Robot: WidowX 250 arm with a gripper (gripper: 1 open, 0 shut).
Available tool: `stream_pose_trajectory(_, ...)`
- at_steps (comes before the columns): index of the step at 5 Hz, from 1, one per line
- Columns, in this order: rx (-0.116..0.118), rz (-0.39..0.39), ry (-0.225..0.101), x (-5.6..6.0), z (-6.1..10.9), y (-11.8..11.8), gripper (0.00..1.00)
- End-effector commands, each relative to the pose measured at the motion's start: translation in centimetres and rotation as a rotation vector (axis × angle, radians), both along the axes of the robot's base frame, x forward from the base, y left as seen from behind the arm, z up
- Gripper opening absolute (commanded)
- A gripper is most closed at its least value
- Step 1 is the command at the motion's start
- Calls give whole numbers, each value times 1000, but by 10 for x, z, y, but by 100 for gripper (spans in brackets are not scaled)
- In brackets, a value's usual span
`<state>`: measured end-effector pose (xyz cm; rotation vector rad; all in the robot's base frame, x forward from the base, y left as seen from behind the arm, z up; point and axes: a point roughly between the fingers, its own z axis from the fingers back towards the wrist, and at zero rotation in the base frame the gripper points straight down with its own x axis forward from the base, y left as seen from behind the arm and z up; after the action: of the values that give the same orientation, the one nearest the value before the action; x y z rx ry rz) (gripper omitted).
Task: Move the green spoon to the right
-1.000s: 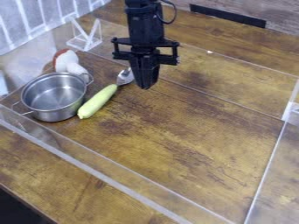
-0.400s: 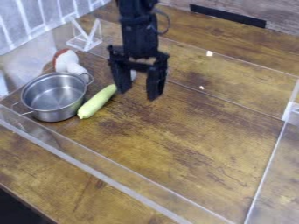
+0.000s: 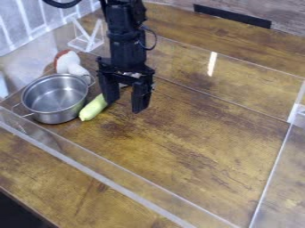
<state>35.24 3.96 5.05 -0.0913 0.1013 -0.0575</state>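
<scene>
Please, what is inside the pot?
In the pot I can see only its bare grey inner wall and bottom; no object shows there. The part of the inside just below the near rim is hidden by that rim.

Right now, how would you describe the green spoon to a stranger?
On the brown wooden table, find the round steel pot. Just right of it lies the spoon with a thick yellow-green handle, partly behind the black pincer; nothing beside it is green.
</scene>
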Motion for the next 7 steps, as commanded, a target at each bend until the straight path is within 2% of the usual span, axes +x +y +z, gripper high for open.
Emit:
stream_pose_trajectory(1,23,30,-49,7,17,9,100)
stream_pose_trajectory(2,34,44,-41,12,14,10,100)
stream_pose_trajectory(4,49,-66,-29,-3,11,11,100)
stream_pose_trajectory(5,49,-121,-27,-8,10,10,100)
stream_pose_trajectory(6,44,-103,-32,-10,9,9,0)
stream_pose_trajectory(7,39,-85,-39,-12,9,7,0)
